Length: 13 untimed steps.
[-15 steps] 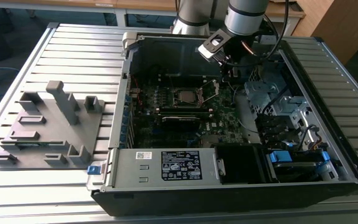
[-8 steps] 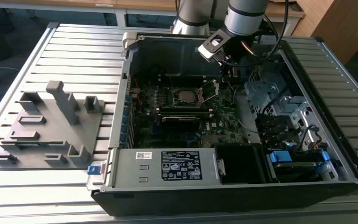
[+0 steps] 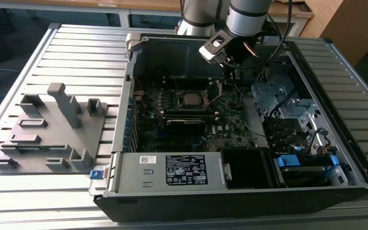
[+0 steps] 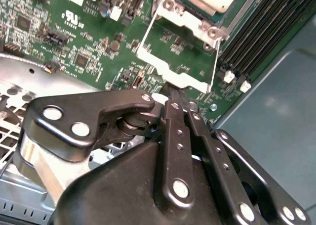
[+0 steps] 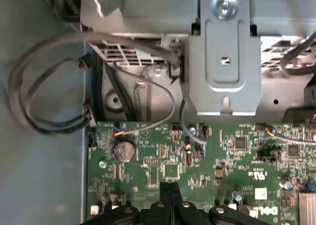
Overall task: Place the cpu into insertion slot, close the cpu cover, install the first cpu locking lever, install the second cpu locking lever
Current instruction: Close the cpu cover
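Cpu [image 3: 191, 99] flat, grey face up, inside the insertion slot [image 3: 180, 99] mid-board, edges square with the green motherboard [image 3: 165, 136]. Hinged at the slot, cpu cover [image 4: 163, 69] swung open, not down over the chip; runs lengthwise from the hinge out toward the pincer [image 4: 175, 91], free edge foremost. Pincer fingers pressed together right at that free edge; cannot tell whether pinching it.

Hemmed in closely: long black memory slots [image 4: 256, 32] just beside the slot, drive cage [image 3: 270, 93] to the exterior view's right, case wall [image 3: 171, 52] on the far side, loose cables [image 5: 29, 96] off the board's edge. Near side taken by the grey power supply box [image 3: 171, 170]. More open room outside the case on the slatted bench [image 3: 75, 48], with a grey fixture [image 3: 50, 127] to the exterior view's left.
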Each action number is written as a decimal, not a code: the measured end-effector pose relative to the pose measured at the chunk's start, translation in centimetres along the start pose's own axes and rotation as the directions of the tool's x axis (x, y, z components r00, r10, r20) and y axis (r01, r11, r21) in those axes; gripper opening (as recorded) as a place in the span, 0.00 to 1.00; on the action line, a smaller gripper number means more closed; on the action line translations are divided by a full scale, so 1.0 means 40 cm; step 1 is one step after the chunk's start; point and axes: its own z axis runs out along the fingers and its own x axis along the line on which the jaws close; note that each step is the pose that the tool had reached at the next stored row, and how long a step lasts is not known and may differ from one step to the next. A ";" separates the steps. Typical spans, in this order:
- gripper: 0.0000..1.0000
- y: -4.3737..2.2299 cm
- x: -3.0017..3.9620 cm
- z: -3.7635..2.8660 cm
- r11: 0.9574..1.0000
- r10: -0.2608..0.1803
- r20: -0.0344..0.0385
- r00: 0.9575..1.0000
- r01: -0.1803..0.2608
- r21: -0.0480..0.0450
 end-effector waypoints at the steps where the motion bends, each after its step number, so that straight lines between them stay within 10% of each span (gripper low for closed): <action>1: 0.10 -0.005 0.000 0.000 1.000 0.000 0.000 1.000 0.000 0.000; 13: 0.10 -0.063 -0.001 0.001 1.000 0.000 0.000 1.000 0.000 -0.003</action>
